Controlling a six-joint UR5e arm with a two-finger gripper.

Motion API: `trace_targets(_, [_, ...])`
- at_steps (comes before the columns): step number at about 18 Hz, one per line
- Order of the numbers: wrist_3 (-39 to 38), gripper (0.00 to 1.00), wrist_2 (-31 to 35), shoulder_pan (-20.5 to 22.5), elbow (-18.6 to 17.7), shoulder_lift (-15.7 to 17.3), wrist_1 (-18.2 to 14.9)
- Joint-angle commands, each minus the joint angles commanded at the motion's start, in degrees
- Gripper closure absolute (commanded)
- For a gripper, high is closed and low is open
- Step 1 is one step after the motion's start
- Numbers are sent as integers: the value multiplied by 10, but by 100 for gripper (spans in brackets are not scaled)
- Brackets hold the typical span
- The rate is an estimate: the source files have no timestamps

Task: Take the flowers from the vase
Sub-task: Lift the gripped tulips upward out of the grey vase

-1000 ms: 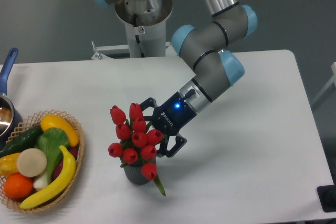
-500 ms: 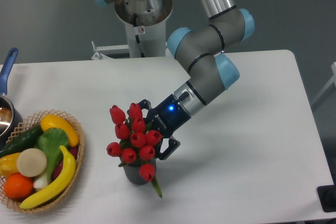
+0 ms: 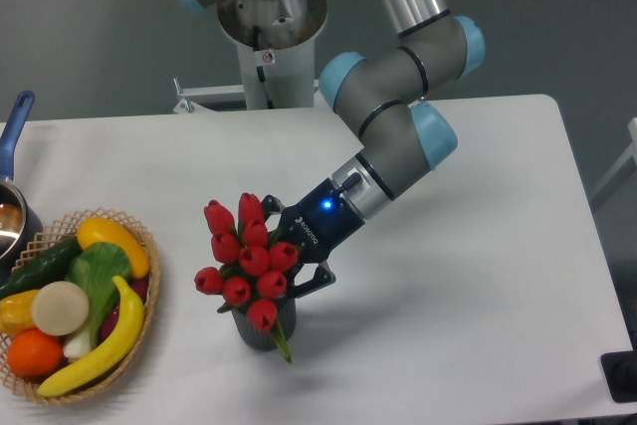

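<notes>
Standing in the vase, the flowers form a tight cluster of red closed tulip buds with green stems and a pointed leaf hanging down past the vase's front rim. The vase is a small dark grey ribbed cup sitting on the white table, near the front edge and a little left of centre, mostly hidden under the blooms. At about three o'clock from the bunch, the gripper reaches in from the right, its dark fingers set on either side of the stems just below the buds; the buds hide the fingertips, so I cannot tell whether they clamp the stems or merely bracket them. A blue light glows on the gripper's body. The grey arm with light blue joint caps runs up toward one o'clock, and out of the picture at the top. At nine o'clock from the vase, well apart, a woven wicker basket holds a banana, an orange, a cucumber and other toy produce. Beyond it, at the table's left edge, a pot with a blue handle is partly cut off.
</notes>
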Motion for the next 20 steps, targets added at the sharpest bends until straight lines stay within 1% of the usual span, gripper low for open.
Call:
trace_targets(1, [-1, 49, 0, 1, -1, 1, 0])
trace_targets(2, [-1, 49, -1, 2, -2, 2, 0])
trace_targets(5, [-3, 49, -3, 4, -2, 4, 0])
trace_targets(7, [-20, 49, -8, 7, -2, 6, 0])
trace_targets(10, [-40, 49, -11, 7, -2, 23, 0])
trace_targets(13, [-51, 49, -22, 6, -1, 26, 0])
trace_targets(17, [-69, 49, -32, 7, 1, 43, 0])
trace_targets(20, [-71, 49, -51, 7, 6, 45, 0])
